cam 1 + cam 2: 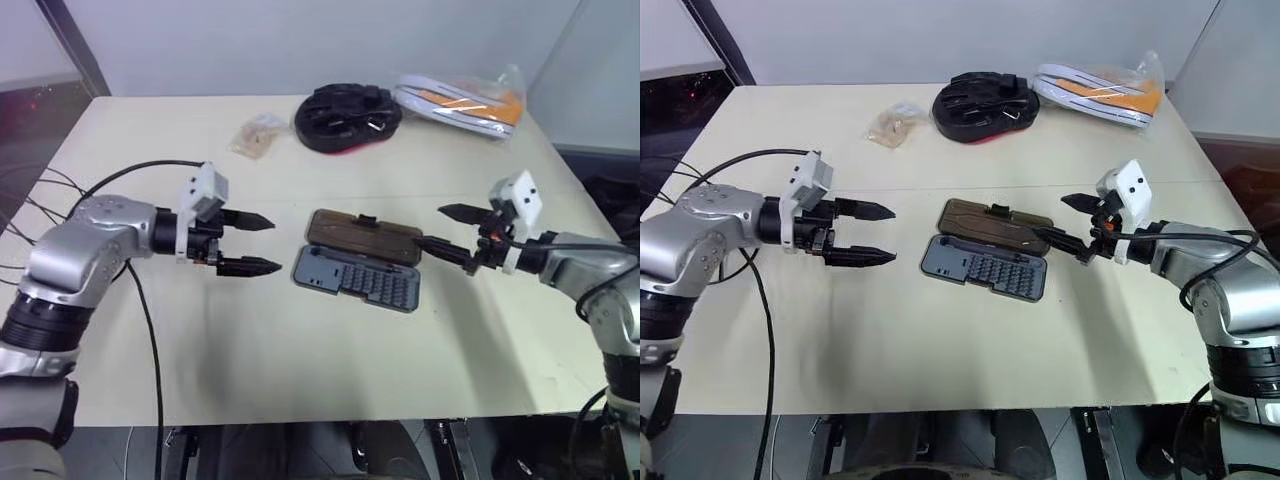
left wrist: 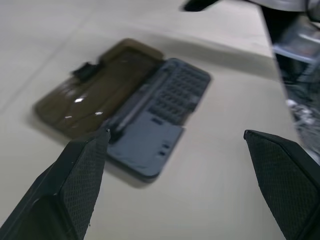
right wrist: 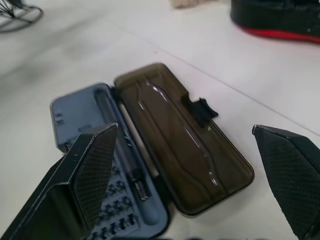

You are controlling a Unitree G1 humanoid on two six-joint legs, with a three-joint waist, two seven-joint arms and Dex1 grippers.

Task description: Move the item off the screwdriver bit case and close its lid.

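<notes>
Table [image 1: 300, 340], cream: case [image 1: 358, 277] at centre, open, nothing resting on it; lid [image 1: 362, 236] flat on the far side, hinged to the case, latch tab [image 1: 367, 219] on its far edge. Left gripper [image 1: 250, 243] left of the case, jaws spread wide, empty. Right gripper [image 1: 447, 231] at the case's right end, jaws wide, empty. Wire ball [image 3: 15, 11] apart from the case.

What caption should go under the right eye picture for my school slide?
Two open black-fingered grippers, left gripper and right gripper, flank an open dark grey plastic screwdriver bit case, its smoky-brown translucent lid lying flat.
</notes>
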